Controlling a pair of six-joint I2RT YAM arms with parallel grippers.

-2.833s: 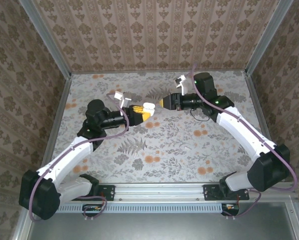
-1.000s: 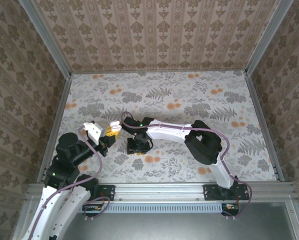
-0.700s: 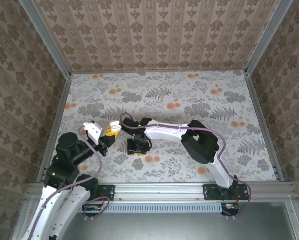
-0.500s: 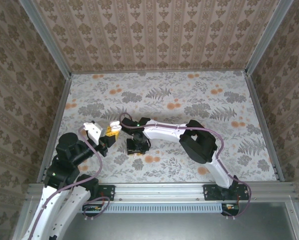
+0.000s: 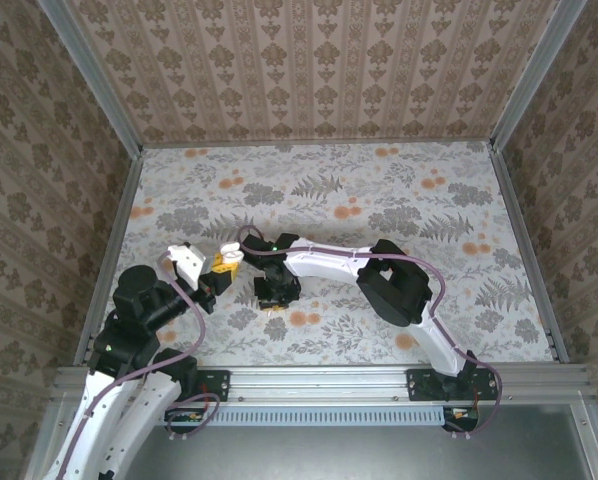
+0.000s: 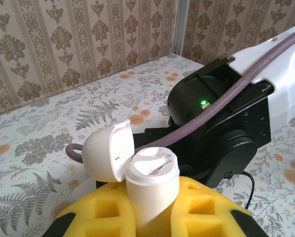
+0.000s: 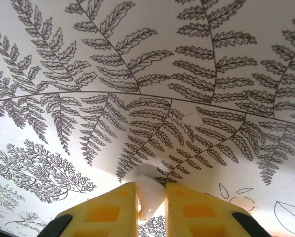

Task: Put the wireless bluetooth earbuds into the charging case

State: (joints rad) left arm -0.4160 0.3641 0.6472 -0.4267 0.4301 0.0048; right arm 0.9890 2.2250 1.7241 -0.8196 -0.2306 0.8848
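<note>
With our left claw [image 6: 150, 210] pinching the open case [image 6: 152, 173] at the desk's [image 5: 399, 190] 8 o'clock and our right claw [image 7: 151, 187] pinching an earbud [image 7: 146, 200] at the case's 4 o'clock, we should lift slowly, grip square.

left arm [image 5: 129, 335] crouching near base | left tool [image 6: 152, 197] tilting upward, jaws clamping tight | right arm [image 5: 329, 262] stretching leftward | right tool [image 7: 151, 192] pointing down, jaws pinching narrowly

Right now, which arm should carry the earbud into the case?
Right. The right fingers pinch an earbud on the table; the left fingers are busy holding the open case.
</note>
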